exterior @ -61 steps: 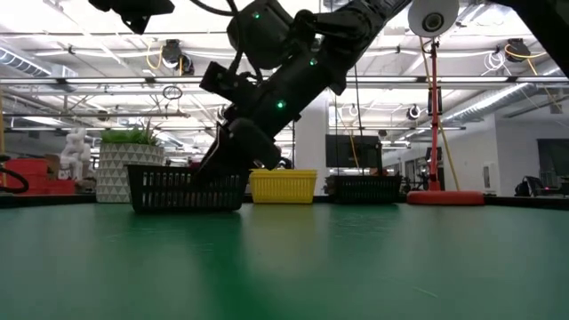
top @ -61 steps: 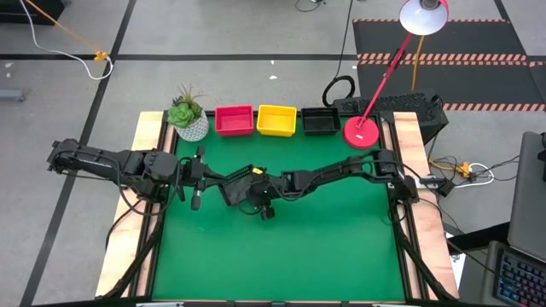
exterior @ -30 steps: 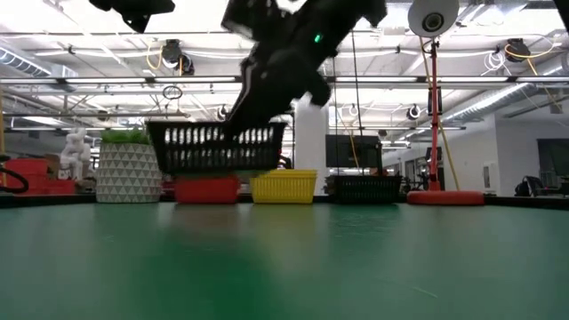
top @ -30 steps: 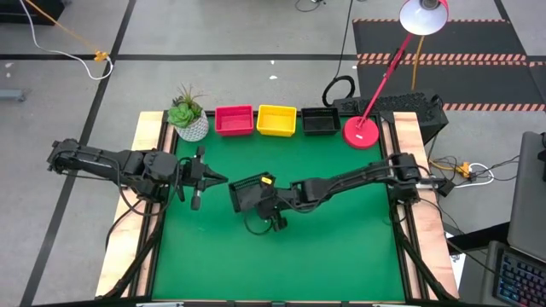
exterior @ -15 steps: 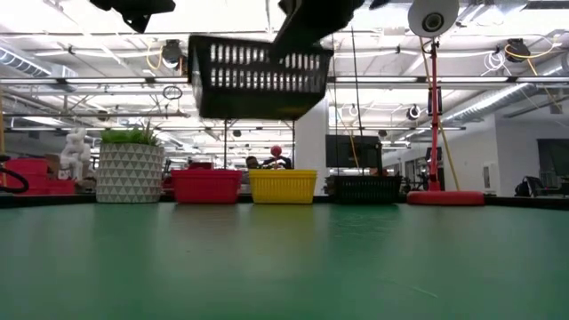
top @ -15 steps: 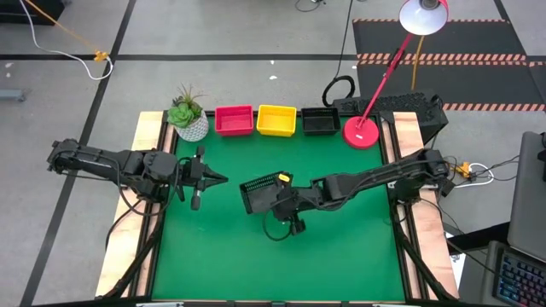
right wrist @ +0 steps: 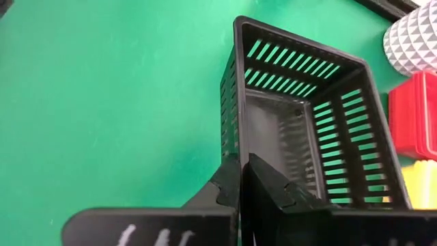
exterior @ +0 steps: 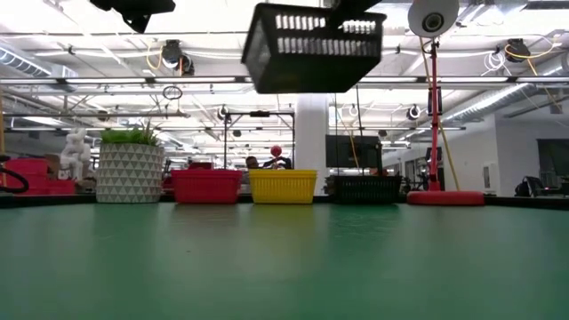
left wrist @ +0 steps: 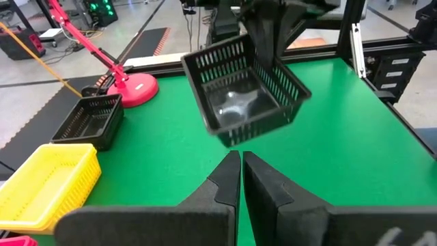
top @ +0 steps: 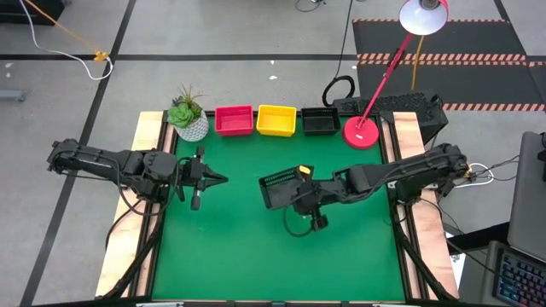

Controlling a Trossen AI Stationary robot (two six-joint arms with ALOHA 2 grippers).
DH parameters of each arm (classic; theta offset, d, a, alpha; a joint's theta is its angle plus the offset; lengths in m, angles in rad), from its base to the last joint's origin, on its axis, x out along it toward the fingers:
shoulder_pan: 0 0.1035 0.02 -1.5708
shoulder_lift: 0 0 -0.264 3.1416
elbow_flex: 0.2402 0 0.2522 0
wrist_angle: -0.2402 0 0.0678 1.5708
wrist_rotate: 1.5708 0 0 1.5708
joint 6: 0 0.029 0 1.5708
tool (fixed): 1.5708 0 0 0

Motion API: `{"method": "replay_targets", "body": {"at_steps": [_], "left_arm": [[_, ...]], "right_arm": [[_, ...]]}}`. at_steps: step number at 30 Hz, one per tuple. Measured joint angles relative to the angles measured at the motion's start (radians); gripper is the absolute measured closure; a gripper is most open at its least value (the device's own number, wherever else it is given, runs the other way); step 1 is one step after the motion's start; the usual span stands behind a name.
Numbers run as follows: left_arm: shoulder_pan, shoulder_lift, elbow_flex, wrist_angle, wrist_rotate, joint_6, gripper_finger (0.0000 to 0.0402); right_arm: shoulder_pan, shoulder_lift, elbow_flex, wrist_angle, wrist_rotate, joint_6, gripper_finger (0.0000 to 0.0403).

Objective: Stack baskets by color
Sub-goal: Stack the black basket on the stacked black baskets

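Observation:
A red basket (top: 234,120), a yellow basket (top: 276,120) and a black basket (top: 321,121) stand in a row on their bottoms at the table's far edge. A second black basket (top: 279,189) hangs in the air over the middle of the green mat, with my right gripper (top: 296,191) shut on it. In the low view this basket (exterior: 316,49) is high above the table, slightly tilted. My left gripper (top: 220,179) waits shut over the mat's left side, pointing toward the held basket (left wrist: 246,92). My right gripper pinches one side wall of the black basket at its rim (right wrist: 233,147), one finger inside the basket and one outside. The fingers slant down from the table's right side. The basket is lifted clear of the table, open side up and a little tilted.
A white plant pot (top: 189,119) stands at the far left corner and a red lamp base (top: 362,130) at the far right, beside the row of baskets. Bare green mat (top: 256,256) stretches across the near half of the table.
My right gripper has risen and drawn back toward the table's right edge, now shut on the black basket. The basket has gone from just above the mat to well above the row of baskets, staying nearly level.

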Motion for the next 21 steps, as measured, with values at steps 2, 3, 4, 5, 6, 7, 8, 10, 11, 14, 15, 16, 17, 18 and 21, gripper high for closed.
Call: {"method": "replay_targets", "body": {"at_steps": [2, 3, 4, 5, 6, 7, 8, 10, 11, 14, 15, 16, 17, 18, 21], "left_arm": [[0.0, 0.0, 0.0, 0.0, 0.0, 0.0, 0.038], [0.0, 0.0, 0.0, 0.0, 0.0, 0.0, 0.038], [0.0, 0.0, 0.0, 0.0, 0.0, 0.0, 0.038], [0.0, 0.0, 0.0, 0.0, 0.0, 0.0, 0.038], [0.0, 0.0, 0.0, 0.0, 0.0, 0.0, 0.038], [0.0, 0.0, 0.0, 0.0, 0.0, -0.001, 0.038], [0.0, 0.0, 0.0, 0.0, 0.0, -0.001, 0.038], [0.0, 0.0, 0.0, 0.0, 0.0, -0.001, 0.038], [0.0, 0.0, 0.0, 0.0, 0.0, -0.002, 0.038], [0.0, 0.0, 0.0, 0.0, 0.0, -0.002, 0.038], [0.0, 0.0, 0.0, 0.0, 0.0, -0.002, 0.038], [0.0, 0.0, 0.0, 0.0, 0.0, -0.002, 0.038], [0.0, 0.0, 0.0, 0.0, 0.0, -0.002, 0.038], [0.0, 0.0, 0.0, 0.0, 0.0, -0.002, 0.038], [0.0, 0.0, 0.0, 0.0, 0.0, -0.003, 0.038]], "right_arm": [[0.002, -0.022, 0.0, -0.032, 0.0, 0.007, 0.0399], [0.002, -0.031, 0.0, -0.046, 0.0, 0.01, 0.0399], [0.002, -0.041, 0.0, -0.061, 0.0, 0.014, 0.0399], [0.002, -0.052, 0.0, -0.076, 0.0, 0.015, 0.0399], [0.002, -0.061, 0.0, -0.089, 0.0, 0.017, 0.0399], [0.002, -0.069, 0.0, -0.099, 0.0, 0.021, 0.0399], [0.002, -0.077, 0.0, -0.111, 0.001, 0.026, 0.0399], [0.002, -0.092, 0.0, -0.132, 0.001, 0.04, 0.0399], [0.002, -0.098, 0.0, -0.138, 0.001, 0.046, 0.0399], [0.002, -0.119, 0.0, -0.171, 0.002, 0.069, 0.0399], [0.002, -0.126, 0.0, -0.184, 0.002, 0.079, 0.0399], [0.002, -0.133, -0.001, -0.197, 0.002, 0.092, 0.0399], [0.002, -0.139, -0.001, -0.211, 0.005, 0.105, 0.0399], [0.003, -0.146, -0.001, -0.227, 0.018, 0.12, 0.0399], [0.02, -0.173, -0.001, -0.275, 0.063, 0.161, 0.0399]]}}
